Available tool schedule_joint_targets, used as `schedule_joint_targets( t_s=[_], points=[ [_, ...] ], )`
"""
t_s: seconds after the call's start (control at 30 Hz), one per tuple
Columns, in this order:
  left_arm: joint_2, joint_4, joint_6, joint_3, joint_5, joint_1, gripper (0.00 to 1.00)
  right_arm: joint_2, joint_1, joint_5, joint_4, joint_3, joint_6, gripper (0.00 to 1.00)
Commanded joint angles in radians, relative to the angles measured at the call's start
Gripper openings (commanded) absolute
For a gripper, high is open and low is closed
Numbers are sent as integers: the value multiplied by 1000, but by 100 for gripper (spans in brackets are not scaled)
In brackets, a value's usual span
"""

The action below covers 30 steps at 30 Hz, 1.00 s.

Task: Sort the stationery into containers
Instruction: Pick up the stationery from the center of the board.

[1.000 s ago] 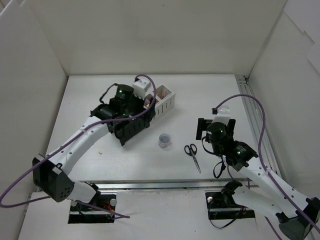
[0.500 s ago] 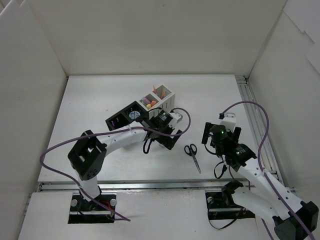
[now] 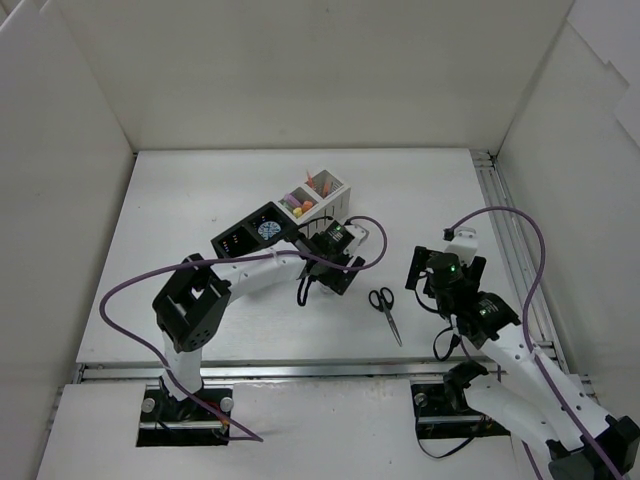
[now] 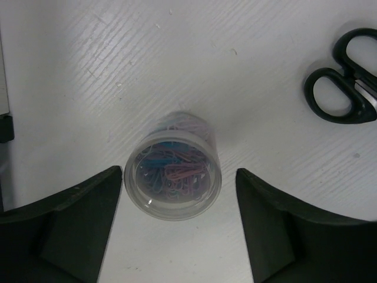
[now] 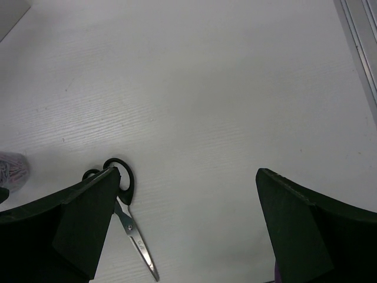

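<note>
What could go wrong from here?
The round paper-clip tub sits off-centre between the left tool's fingers, nearer one; closing could shove or squirt it toward the scissors. The scissors lie flat by the open right tool; a grasp may scrape or miss.

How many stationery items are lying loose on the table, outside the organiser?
2. The tub of paper clips stands between the left fingers; the black-handled scissors lie flat to its right. Others may be hidden.

Clear tub (image 4: 172, 166) of blue and pink clips (image 4: 184, 172); black-handled scissors (image 4: 347, 69), silver blades; white, finely streaked table (image 5: 235, 88).
</note>
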<state>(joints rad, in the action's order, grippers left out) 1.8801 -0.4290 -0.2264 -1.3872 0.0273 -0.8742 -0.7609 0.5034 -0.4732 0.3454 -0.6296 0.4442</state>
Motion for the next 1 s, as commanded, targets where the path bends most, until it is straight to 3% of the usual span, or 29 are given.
schedule_joint_targets(
  t_s=[0.0, 0.2, 0.37, 0.53, 0.73, 0.97],
  points=[
    [-15, 4, -8, -61, -20, 0, 67, 21, -8, -7, -22, -5, -1, 98],
    [-59, 9, 1, -50, -21, 0, 45, 44, -3, -13, -20, -2, -2, 98],
    [-131, 13, 24, -41, -23, 0, 42, 51, -8, -2, -20, -1, -13, 98],
    [-281, 44, 88, -23, -121, 26, 39, 54, -8, -8, -22, -1, -22, 98],
    [-384, 35, 108, -47, -208, 173, 42, 46, -8, -13, -22, -4, -32, 98],
    [-340, 27, 104, -87, -175, 319, 42, 23, -6, -25, -22, -7, -39, 98]
  ],
)
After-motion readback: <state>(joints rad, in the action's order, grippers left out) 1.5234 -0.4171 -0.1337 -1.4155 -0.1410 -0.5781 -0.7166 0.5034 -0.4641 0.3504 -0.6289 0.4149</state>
